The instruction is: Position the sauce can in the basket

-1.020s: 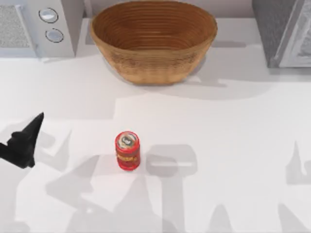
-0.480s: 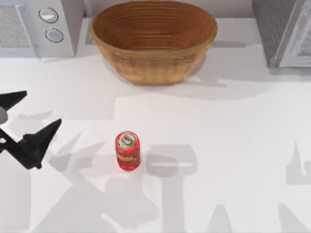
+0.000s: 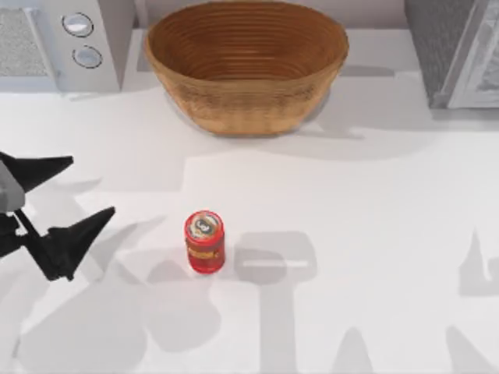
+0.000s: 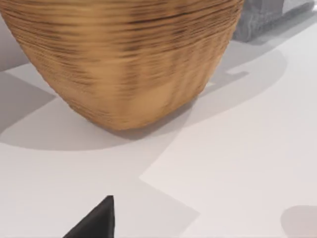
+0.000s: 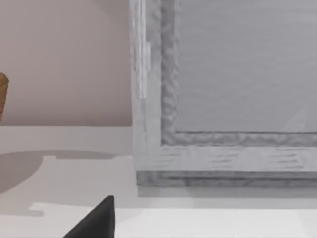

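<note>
- The sauce can (image 3: 204, 242) stands upright (metal top up) on the tabletop (image 3: 366, 202).
- The basket (image 3: 246, 64) sits at the far edge.
- The left end effector (image 3: 76, 191), fingers spread wide, hovers near the left edge.

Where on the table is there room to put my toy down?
Bare table lies right of the can, up to the grey box. More lies between can and basket. It is crowded left of the can, by the open left gripper.
</note>
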